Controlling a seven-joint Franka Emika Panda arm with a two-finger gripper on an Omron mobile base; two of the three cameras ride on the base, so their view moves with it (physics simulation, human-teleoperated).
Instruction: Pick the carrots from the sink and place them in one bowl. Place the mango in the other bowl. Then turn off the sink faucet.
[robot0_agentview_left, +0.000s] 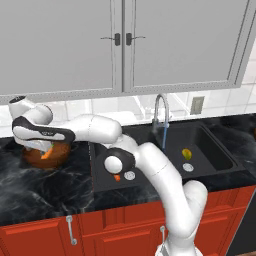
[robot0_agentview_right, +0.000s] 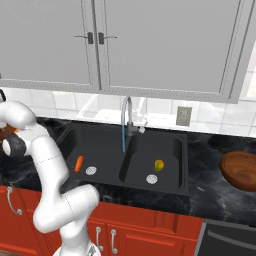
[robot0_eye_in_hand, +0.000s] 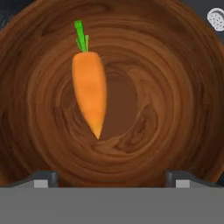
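One carrot (robot0_eye_in_hand: 89, 89) in wooden bowl (robot0_eye_in_hand: 175, 109) on black marble counter (robot0_agentview_left: 45, 187); fingers (robot0_eye_in_hand: 109, 178) spread, seemingly empty.

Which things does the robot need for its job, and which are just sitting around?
For the job:
carrot in the wooden bowl
left wooden bowl
carrot in the left sink basin
mango
other wooden bowl
sink
faucet, water running
pincer, open above the bowl

Just sitting around:
wall cabinets
wall outlet

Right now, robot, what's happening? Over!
Gripper open above left wooden bowl. One carrot in bowl; second carrot and mango in sink. Faucet running.
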